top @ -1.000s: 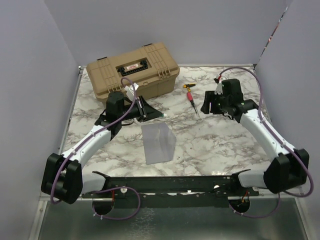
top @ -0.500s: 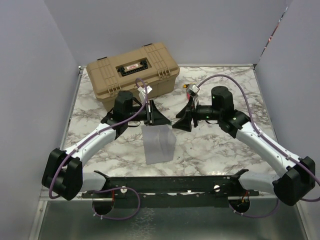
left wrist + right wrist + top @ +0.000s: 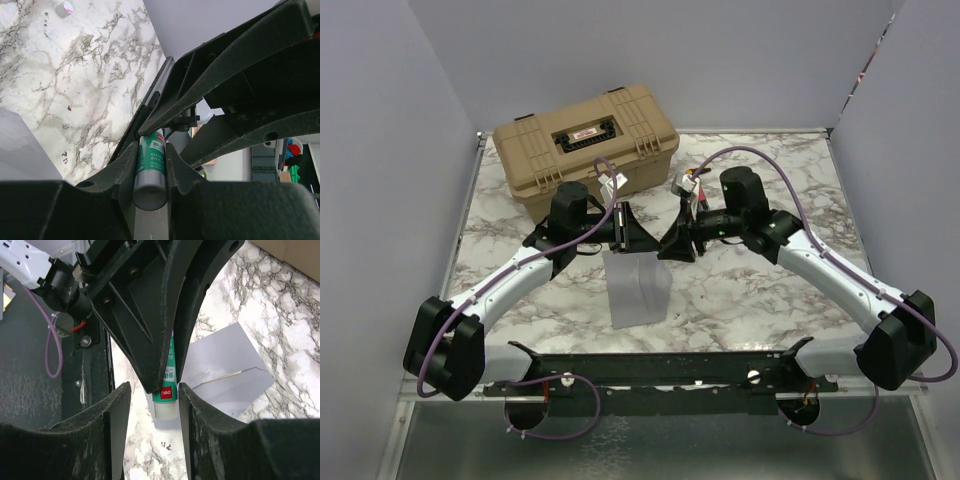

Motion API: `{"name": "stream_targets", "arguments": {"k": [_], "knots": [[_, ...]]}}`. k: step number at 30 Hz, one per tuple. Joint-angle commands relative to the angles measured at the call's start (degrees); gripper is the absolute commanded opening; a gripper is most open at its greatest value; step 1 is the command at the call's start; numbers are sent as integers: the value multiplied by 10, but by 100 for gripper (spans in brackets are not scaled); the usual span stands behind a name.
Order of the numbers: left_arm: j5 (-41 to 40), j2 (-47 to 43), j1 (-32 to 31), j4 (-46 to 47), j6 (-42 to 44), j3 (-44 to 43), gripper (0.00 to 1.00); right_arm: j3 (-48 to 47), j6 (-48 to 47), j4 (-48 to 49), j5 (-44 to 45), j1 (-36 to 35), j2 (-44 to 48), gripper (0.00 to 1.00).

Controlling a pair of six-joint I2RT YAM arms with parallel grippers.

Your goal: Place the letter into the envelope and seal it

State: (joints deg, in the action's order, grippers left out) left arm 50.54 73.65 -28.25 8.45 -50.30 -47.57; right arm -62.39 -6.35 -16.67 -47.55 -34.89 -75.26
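The grey-lilac envelope [image 3: 638, 290] lies flat on the marble table, flap open; it also shows in the right wrist view [image 3: 220, 362] and the left wrist view [image 3: 20, 145]. A thin tan line [image 3: 225, 376] runs along its mouth; the letter is otherwise hidden. My left gripper [image 3: 638, 235] is shut on a green glue stick [image 3: 151, 167], held above the envelope's far end. My right gripper [image 3: 676, 243] faces it, open, its jaws on either side of the stick's white cap end [image 3: 166, 407].
A tan hard case [image 3: 588, 140] stands at the back left, just behind the left arm. The black frame bar [image 3: 660, 370] runs along the near edge. Grey walls close in both sides and the back.
My right arm has swung left from the back right until its open jaws stand around the glue stick's end. My left gripper has shifted right over the envelope with the stick.
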Motion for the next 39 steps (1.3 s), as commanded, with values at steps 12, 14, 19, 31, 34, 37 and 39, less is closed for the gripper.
{"name": "stream_targets", "arguments": {"k": [12,14,19,31,34,37,39], "knots": [[11,-10,-3,5,-2,-25,0,-39,-59,-83,-27,-12,-27,30],[6,-12,-3,5,-6,-28,0,-44,-62,-92,-26,-13,-31,22],[-31,-21,-2,7,-23,-35,0,-48,-50,-87,-15,-15,-31,4],[-200,-77,-3,44,-55,-1,62,26,169,132,59,-17,1,1],[-252,-107,-3,88,-54,32,76,69,285,241,89,-18,4,1],[-274,-124,-3,109,-51,49,81,105,373,323,126,-18,15,1],[-276,-129,-3,112,-44,56,84,118,416,353,168,-17,25,1]]}}
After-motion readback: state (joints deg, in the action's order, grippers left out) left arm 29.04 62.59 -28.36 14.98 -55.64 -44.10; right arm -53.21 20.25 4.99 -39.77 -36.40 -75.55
